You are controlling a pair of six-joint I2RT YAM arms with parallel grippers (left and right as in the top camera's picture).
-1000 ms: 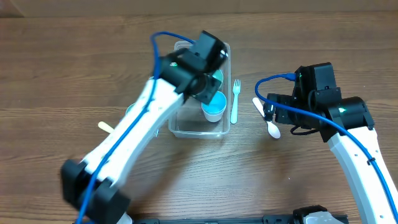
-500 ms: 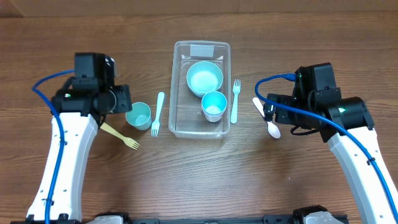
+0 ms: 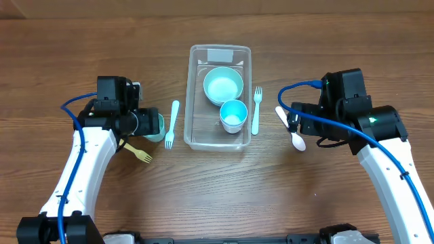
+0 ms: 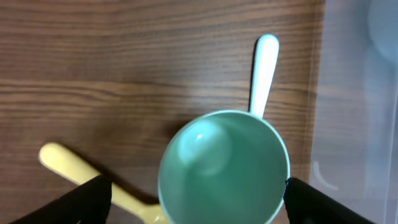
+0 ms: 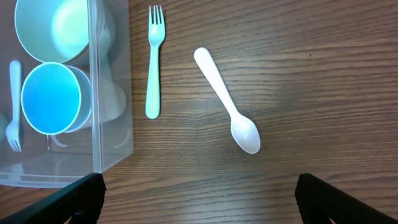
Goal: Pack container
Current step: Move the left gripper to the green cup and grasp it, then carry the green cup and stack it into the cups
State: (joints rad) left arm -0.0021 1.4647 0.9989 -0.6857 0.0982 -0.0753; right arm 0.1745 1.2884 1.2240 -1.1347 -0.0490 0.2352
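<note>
Clear plastic container (image 3: 203, 135) lies mid-counter toward the far edge, holding a bowl (image 3: 223, 85) and a blue cup (image 3: 232, 114). Your left gripper (image 4: 199, 190) hangs spread wide, a teal cup (image 4: 224, 168) between its fingers. Your right gripper (image 5: 199, 193), likewise released, hovers above a white spoon (image 5: 227, 102).

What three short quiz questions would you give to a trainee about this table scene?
1. True or false: the white spoon lies outside the container.
2. How many vessels stand inside the container?
3. What does the left tool straddle? A. white spoon B. teal cup C. bowl
Key: 1 true; 2 two; 3 B.
</note>
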